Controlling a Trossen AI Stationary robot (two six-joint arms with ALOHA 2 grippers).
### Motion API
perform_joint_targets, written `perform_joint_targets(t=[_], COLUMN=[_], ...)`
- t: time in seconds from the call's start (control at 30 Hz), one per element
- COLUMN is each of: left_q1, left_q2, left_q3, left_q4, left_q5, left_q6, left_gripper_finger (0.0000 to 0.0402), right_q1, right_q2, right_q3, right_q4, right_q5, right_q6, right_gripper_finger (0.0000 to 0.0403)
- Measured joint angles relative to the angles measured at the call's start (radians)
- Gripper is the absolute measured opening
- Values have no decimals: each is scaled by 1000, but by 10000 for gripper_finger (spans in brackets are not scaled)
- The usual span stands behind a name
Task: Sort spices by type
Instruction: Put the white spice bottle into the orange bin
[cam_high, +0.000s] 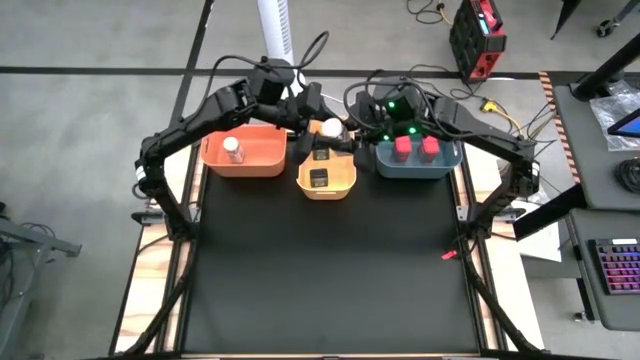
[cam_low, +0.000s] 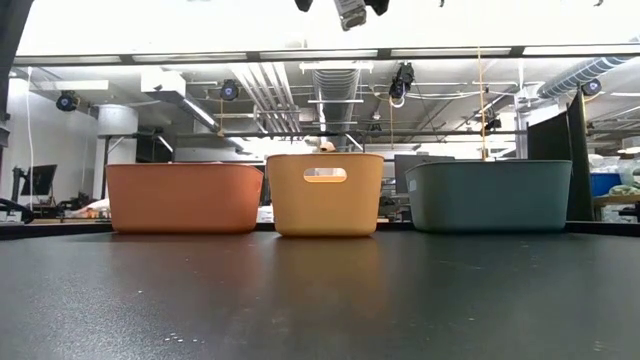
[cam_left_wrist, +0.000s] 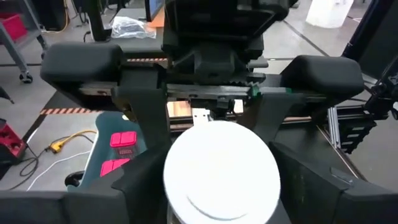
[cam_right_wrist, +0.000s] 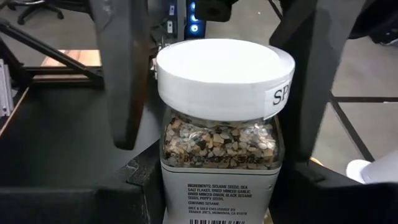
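While both arms are meeting over the back of the bench (cam_high: 320, 280), the held jar (cam_high: 330, 128) is hanging in the air between them, over the yellow bin (cam_high: 305, 185) and well above all three bin rims in the low view. The right end effector (cam_high: 340, 132) is clamping the jar, its fingers narrowed onto the clear body below the white cap. The left end effector (cam_high: 322, 124) is reaching in from the opposite side, its fingers still closing around the jar, not yet gripping it. The right one is bearing the weight.

This is looking like a handover. The matching white-capped jar (cam_high: 233, 150) is already standing in the orange bin (cam_high: 215, 160), which is sitting on the left arm's side, so passing the jar across is probably saving the right arm a long reach. The two black boxes (cam_high: 320, 180) are lying in the yellow bin, and the two red boxes (cam_high: 403, 150) are sitting side by side in the blue-grey bin (cam_high: 385, 168). By that reading, this jar is the last spice waiting to be sorted.
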Motion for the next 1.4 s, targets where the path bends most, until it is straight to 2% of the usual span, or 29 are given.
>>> perform_joint_targets(t=[0.23, 0.4, 0.63, 0.83, 1.03, 1.27, 1.33, 1.4], left_q1=[-5, -5, -3, 29, 80, 88, 92, 103], left_q2=[-3, -4, -10, -40, -150, -354, -405, -445], left_q3=[0, 0, 1, -16, -179, -515, -630, -742], left_q4=[-1, -6, -60, -206, -173, -82, -59, 16], left_q5=[-71, -73, -162, -322, -415, -874, -939, -949], left_q6=[24, 15, 36, 30, -93, -368, -462, -526], left_gripper_finger=[181, 181, 181, 181, 181, 181, 181, 181], right_q1=[-1, -1, -12, -38, -81, -115, -123, -128], right_q2=[0, 0, 0, -15, -24, -24, -24, -24], right_q3=[0, 0, 0, 1, -1, -43, -59, -73], right_q4=[2, 13, 9, -56, -111, -93, -67, -33], right_q5=[1, 0, 1, 50, 54, 55, 54, 53], right_q6=[2, 58, 109, 99, 114, 133, 141, 151], right_gripper_finger=[195, 216, 292, 340, 352, 338, 334, 330])
